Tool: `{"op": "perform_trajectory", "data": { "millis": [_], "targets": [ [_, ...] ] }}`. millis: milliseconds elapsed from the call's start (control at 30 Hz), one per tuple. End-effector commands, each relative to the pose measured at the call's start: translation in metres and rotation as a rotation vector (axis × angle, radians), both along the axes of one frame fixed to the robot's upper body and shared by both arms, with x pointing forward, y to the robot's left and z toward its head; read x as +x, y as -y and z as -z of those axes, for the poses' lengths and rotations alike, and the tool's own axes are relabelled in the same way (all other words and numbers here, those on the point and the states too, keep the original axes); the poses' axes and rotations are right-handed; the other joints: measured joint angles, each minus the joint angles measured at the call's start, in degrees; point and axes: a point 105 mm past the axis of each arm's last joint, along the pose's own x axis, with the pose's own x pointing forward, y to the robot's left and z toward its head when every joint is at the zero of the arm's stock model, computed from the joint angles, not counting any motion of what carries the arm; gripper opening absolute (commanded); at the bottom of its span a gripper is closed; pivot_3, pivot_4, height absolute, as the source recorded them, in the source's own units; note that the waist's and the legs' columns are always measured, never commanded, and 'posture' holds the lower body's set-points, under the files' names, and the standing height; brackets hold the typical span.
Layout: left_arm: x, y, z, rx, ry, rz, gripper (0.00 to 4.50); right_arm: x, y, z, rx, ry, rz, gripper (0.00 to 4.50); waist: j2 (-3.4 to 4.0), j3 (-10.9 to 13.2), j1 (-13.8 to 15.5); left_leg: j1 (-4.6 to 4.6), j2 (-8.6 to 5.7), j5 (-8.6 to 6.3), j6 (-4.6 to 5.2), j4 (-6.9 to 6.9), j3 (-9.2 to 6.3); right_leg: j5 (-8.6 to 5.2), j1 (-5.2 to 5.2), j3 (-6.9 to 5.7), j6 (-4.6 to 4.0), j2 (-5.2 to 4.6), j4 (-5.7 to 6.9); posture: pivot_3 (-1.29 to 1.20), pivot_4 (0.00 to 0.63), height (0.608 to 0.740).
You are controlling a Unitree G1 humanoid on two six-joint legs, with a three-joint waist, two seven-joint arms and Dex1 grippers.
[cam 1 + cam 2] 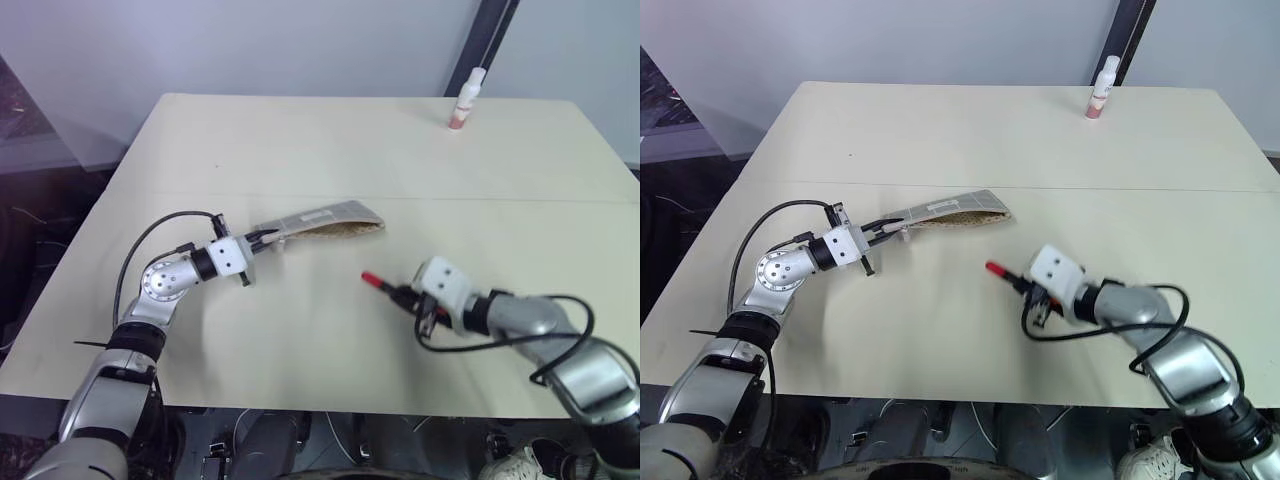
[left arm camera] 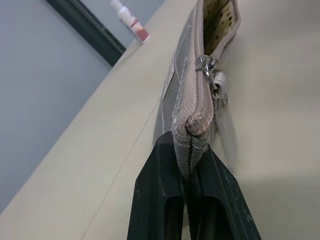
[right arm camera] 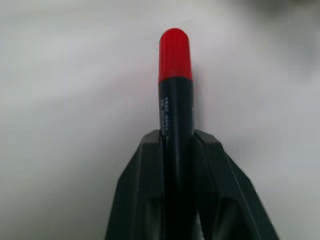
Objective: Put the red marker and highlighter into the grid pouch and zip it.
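The grid pouch (image 1: 322,222) is held up off the table by one corner, its mouth open at the far end with a dotted lining (image 2: 221,17) showing and the zipper pull (image 2: 208,65) partway along. My left gripper (image 1: 268,239) is shut on that near corner (image 2: 189,140). The red marker (image 1: 378,283) has a dark body and a red end that sticks out toward the pouch. My right gripper (image 1: 403,295) is shut on the marker (image 3: 176,95), to the right of the pouch and a little nearer to me. The highlighter is out of view.
A white-and-pink bottle (image 1: 465,100) stands near the table's far edge, also seen as the bottle (image 2: 129,20) past the pouch. The beige table (image 1: 300,140) is bare between the pouch and the far edge. Cables loop from both wrists.
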Motion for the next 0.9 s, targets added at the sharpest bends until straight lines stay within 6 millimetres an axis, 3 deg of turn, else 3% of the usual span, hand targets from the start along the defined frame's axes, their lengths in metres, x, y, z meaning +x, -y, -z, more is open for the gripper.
{"op": "perform_trajectory", "data": {
  "millis": [33,133,400,567,700,900],
  "targets": [
    [-0.001,0.005,-0.017,-0.040,0.047,0.028,0.00,0.014,-0.005,-0.024,-0.006,0.133,-0.024,0.28,0.00,0.00,0.03,-0.01,0.00,0.00,0.00,-0.05,0.00,0.02,-0.02,0.00,0.03,0.00,0.00,0.00,0.150,0.740],
    [-0.003,0.011,-0.020,-0.046,0.054,0.048,0.00,0.024,-0.006,-0.027,-0.090,0.205,-0.055,0.28,0.01,0.01,0.10,-0.05,-0.01,0.00,0.01,-0.09,0.00,0.10,-0.09,0.00,0.17,-0.01,0.00,0.00,0.150,0.740],
    [-0.011,0.024,-0.024,-0.070,0.054,0.093,0.00,0.038,-0.017,-0.017,-0.113,0.222,-0.075,0.28,0.02,0.02,0.07,-0.05,-0.02,0.00,0.02,-0.02,0.00,0.10,-0.06,0.01,0.15,0.00,-0.01,0.00,0.150,0.740],
    [-0.018,0.035,-0.025,-0.052,0.058,0.147,0.00,0.044,-0.034,-0.023,-0.170,0.302,-0.159,0.28,0.04,0.02,-0.07,-0.04,-0.01,0.00,0.01,-0.03,0.00,0.10,-0.09,0.01,0.15,0.03,0.02,0.00,0.150,0.740],
    [-0.018,0.045,-0.024,-0.034,0.039,0.184,0.00,0.044,-0.065,-0.026,-0.196,0.362,-0.267,0.28,0.04,0.02,0.01,-0.04,-0.02,0.00,0.01,-0.04,0.00,0.11,-0.10,0.01,0.16,0.03,0.02,0.00,0.150,0.740],
    [-0.018,0.053,-0.029,-0.047,0.030,0.214,0.00,0.045,-0.080,-0.024,-0.274,0.440,-0.363,0.28,0.04,0.03,0.13,-0.05,-0.04,0.00,0.01,-0.02,0.00,0.11,-0.09,0.02,0.16,0.03,0.01,0.00,0.150,0.740]
  ]
}}
